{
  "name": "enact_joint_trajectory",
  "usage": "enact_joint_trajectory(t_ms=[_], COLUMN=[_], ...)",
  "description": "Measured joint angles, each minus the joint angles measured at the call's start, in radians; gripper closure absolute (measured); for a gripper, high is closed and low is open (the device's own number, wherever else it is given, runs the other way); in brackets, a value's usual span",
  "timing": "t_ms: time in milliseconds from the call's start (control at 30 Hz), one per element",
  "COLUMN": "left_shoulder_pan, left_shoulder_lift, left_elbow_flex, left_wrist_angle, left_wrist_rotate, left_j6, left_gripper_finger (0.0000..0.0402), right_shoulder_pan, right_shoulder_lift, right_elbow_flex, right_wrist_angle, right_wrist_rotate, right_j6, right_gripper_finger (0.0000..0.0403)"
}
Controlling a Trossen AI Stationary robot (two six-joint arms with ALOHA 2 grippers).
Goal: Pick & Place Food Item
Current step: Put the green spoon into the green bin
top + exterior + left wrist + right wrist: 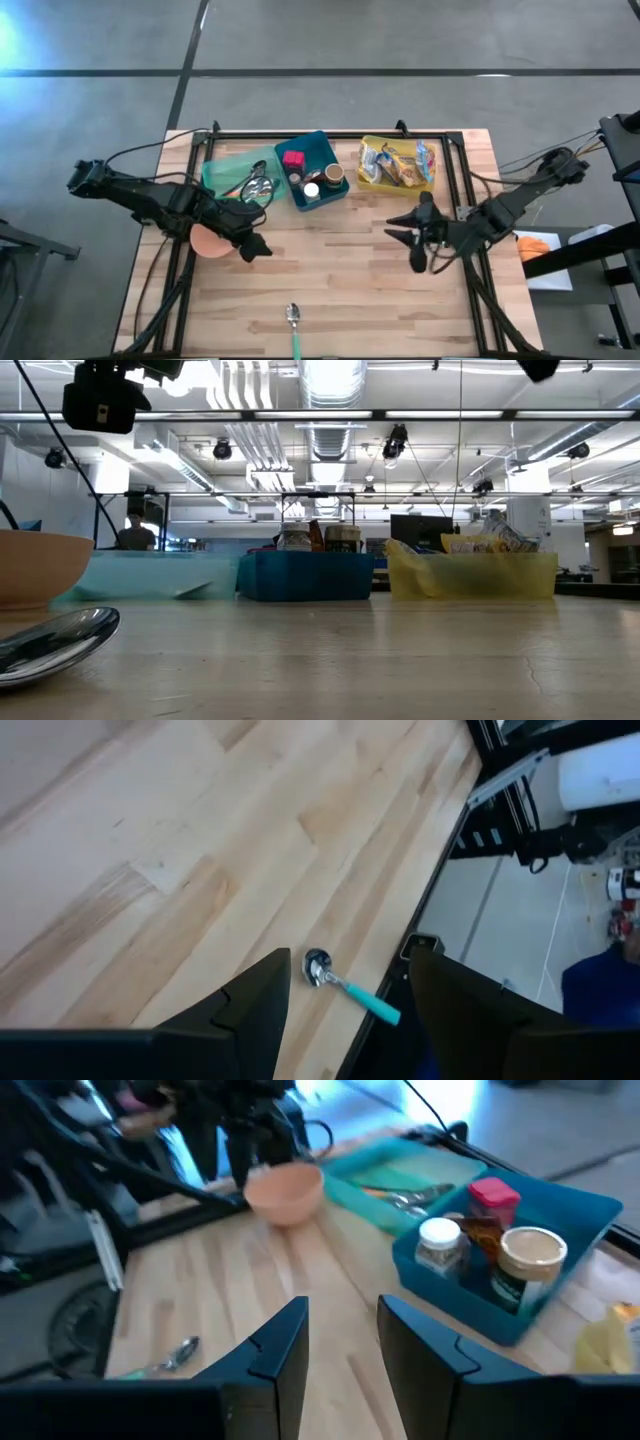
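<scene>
Snack packets, the food items (pixel 398 162), lie in a yellow bin (pixel 372 181) at the table's far right. My right gripper (pixel 406 240) hovers open above bare wood on the near side of that bin, its fingers (pixel 285 1345) pointing toward the table's left with nothing between them. My left gripper (pixel 256 249) hangs open just right of an orange bowl (pixel 208 241), which stands on the table. Nothing is between the left gripper's fingers (pixel 262 1005). The low view shows the yellow bin (pixel 470 574) and the left gripper's fingers.
A blue bin (pixel 316 170) with jars stands at the far middle. Left of it, a green tray (pixel 228 170) holds metal utensils. A spoon with a teal handle (pixel 292 320) lies at the near edge. Bare wood stretches across the table's middle.
</scene>
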Motion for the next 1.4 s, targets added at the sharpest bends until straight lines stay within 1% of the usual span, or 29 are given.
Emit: enact_joint_trajectory(t_ms=[133,200,333,433,567,700,833,900,1000,1100,1267,1300,1400], left_shoulder_pan=[-0.001,-0.002,-0.015,-0.021,-0.038,-0.056,-0.070,-0.071,-0.075,-0.078,-0.122,-0.131,-0.138], left_shoulder_lift=[0.001,0.012,0.070,0.136,0.216,0.272,0.310,0.322,0.341,0.356,0.374,0.381,0.385], left_elbow_flex=[0.000,0.000,0.000,0.014,0.061,0.124,0.172,0.187,0.204,0.209,0.177,0.175,0.174], left_wrist_angle=[-0.004,-0.012,-0.032,-0.039,-0.037,-0.042,-0.042,-0.043,-0.026,0.045,0.310,0.339,0.359], left_wrist_rotate=[-0.013,-0.013,-0.015,0.011,0.022,0.016,-0.055,-0.085,-0.161,-0.201,-0.333,-0.338,-0.341], left_j6=[-0.024,-0.037,-0.063,-0.065,-0.046,-0.017,-0.022,-0.050,-0.088,-0.099,-0.092,-0.090,-0.101], left_gripper_finger=[0.0191,0.0191,0.0191,0.0191,0.0191,0.0191,0.0191,0.0191,0.0191,0.0191,0.0191,0.0191,0.0191], right_shoulder_pan=[0.001,0.000,0.000,0.000,0.000,0.000,0.000,0.000,0.000,0.000,0.000,0.000,0.000], right_shoulder_lift=[-0.142,-0.194,-0.270,-0.305,-0.339,-0.356,-0.352,-0.347,-0.345,-0.341,-0.339,-0.339,-0.339], right_elbow_flex=[-0.217,-0.303,-0.423,-0.472,-0.501,-0.513,-0.519,-0.520,-0.522,-0.524,-0.526,-0.527,-0.527], right_wrist_angle=[0.233,0.315,0.402,0.452,0.462,0.462,0.462,0.465,0.462,0.463,0.462,0.462,0.463], right_wrist_rotate=[-0.007,-0.011,-0.013,0.003,0.014,0.009,0.007,0.007,0.005,0.005,0.005,0.005,0.005], right_j6=[-0.073,-0.108,-0.161,-0.159,-0.181,-0.170,-0.170,-0.169,-0.167,-0.167,-0.167,-0.167,-0.167], right_gripper_finger=[0.0284,0.0284,0.0284,0.0284,0.0284,0.0284,0.0284,0.0284,0.0284,0.0284,0.0284,0.0284,0.0284])
